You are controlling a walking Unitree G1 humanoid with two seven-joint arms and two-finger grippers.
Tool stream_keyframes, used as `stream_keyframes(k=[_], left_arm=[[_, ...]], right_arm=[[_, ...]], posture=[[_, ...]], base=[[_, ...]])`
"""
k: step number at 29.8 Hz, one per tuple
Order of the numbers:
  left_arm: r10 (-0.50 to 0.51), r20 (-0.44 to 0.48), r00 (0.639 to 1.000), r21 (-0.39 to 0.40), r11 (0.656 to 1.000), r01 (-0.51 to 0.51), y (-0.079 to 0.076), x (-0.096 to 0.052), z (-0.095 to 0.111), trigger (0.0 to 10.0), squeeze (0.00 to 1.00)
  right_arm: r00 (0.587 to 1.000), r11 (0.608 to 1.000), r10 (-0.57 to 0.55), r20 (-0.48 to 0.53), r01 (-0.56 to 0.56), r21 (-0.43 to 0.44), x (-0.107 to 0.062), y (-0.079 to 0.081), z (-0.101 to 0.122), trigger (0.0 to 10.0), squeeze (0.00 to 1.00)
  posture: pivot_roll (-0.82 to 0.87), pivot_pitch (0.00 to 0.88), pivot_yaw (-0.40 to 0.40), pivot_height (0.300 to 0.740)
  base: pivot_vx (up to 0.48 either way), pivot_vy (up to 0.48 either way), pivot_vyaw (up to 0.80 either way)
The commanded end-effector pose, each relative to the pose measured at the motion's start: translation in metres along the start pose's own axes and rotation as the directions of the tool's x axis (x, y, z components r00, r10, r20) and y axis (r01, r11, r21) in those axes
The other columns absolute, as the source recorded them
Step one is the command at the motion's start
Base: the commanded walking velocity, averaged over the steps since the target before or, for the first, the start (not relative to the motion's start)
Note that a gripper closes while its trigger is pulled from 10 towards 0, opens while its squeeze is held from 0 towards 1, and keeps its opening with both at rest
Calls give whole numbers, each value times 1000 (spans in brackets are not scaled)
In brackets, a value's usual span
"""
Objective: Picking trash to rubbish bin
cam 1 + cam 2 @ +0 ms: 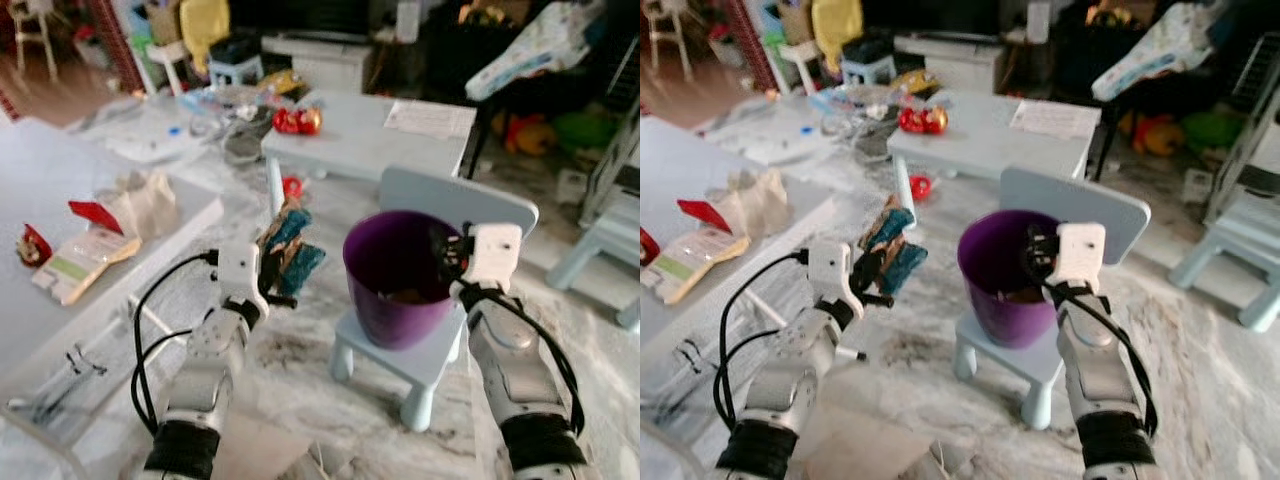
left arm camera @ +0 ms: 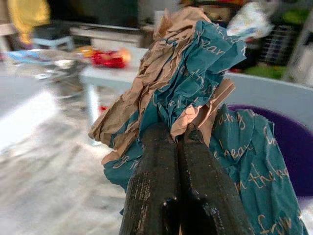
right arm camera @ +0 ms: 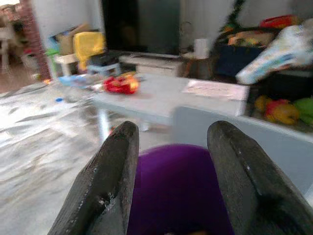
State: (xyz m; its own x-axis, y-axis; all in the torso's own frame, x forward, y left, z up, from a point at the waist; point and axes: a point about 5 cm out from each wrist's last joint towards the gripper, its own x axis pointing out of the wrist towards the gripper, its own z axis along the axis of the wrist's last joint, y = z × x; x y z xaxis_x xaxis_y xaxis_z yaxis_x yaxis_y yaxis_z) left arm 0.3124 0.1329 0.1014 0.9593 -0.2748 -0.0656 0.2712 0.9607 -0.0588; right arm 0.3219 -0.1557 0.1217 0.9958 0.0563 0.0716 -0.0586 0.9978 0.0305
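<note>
The left gripper (image 1: 272, 268) has its two black fingers pinched tight on a crumpled wad of teal and brown wrapping paper (image 1: 289, 248), held up in the air over the marbled floor (image 1: 300, 350). The wad stands taller than it is wide, rising above the fingertips and bulging out toward the robot's right. Just beside it on that side, and a little lower, sits the purple bin (image 1: 395, 275), perched on a small pale blue child's chair (image 1: 450, 205). So from where I stand, the paper needs to travel rightward and clear the near rim before it can drop; the left arm already carries it and is the one to finish.

The right gripper (image 1: 447, 257) hovers at the bin's far right rim with its fingers spread wide and nothing between them.

The left wrist view gives what the head views cannot: cursive white lettering on the teal paper, and how the fingers (image 2: 151, 181) bite it near its middle. The head views, in turn, show something brownish lying in the bottom of the bin, and more litter waiting on the white table (image 1: 40, 330) to the left, a red wrapper (image 1: 97, 214) and a flat snack packet (image 1: 78, 262) among it.
</note>
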Motion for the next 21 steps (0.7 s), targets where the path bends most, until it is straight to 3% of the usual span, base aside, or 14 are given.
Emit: stream_keyframes(k=[1,6,21], left_arm=[[9,23,1000,13,1000,-10,3,0,3,10000,0],[-17,46,999,0,1000,17,-1,0,6,10000,0],[-60,67,996,-7,998,61,-9,3,8,10000,0]], right_arm=[[1000,1000,17,18,-16,-11,2,5,6,10000,0],[1000,1000,-10,8,10,-13,3,1,6,10000,0],[1000,1000,-25,3,25,-19,4,0,7,10000,0]], posture=[[-25,25,66,740],[-24,24,66,740],[-24,18,65,740]], base=[[0,0,0],[0,0,0],[0,0,-798]])
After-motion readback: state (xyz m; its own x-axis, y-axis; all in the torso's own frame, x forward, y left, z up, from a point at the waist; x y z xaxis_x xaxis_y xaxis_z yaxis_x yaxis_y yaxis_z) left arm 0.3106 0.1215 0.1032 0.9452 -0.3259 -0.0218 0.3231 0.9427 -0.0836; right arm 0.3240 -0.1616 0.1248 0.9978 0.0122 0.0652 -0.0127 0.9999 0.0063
